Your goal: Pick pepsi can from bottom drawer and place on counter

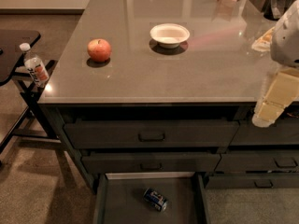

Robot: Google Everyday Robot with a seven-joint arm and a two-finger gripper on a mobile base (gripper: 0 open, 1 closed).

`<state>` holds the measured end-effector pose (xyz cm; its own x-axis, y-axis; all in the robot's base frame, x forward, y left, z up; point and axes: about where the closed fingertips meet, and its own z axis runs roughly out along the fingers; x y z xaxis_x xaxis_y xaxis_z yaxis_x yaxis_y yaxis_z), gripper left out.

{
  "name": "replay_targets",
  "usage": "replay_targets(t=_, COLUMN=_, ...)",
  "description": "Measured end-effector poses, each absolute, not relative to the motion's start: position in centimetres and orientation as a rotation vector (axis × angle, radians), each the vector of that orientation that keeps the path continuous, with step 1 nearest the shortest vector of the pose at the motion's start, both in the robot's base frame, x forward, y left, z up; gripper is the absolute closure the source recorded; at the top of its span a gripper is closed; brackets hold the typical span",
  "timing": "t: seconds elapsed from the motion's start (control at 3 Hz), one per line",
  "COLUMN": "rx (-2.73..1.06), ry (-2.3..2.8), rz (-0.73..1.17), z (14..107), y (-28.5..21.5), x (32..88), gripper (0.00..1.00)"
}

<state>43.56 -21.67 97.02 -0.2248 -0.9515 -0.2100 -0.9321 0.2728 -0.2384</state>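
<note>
Pepsi can [155, 199] lies on its side in the open bottom drawer [124, 200], long axis slanting far-left to near-right. My gripper [268, 107] hangs by the right front edge of the counter [187, 73], the can well below and left of it; it is fully open

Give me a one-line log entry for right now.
stage: pre-grasp | gripper: far right, beside counter edge | pepsi can: on its side in open bottom drawer, untouched
</note>
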Motion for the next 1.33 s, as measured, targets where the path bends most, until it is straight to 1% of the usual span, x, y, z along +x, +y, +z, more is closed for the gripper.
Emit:
replay_targets(t=0.33, rx=-1.732, ry=2.195, rz=-0.021, z=94.2, y=-21.2, x=42.2, gripper=0.00)
replay_targets(t=1.0, rx=-1.692, ry=2.097, rz=0.194, z=82.5, y=-20.1, x=39.3, gripper=0.00)
replay_targets(t=1.33, rx=-1.689, ry=2.098, rz=0.243, z=77.2, y=-19.2, x=38.7, gripper=0.00)
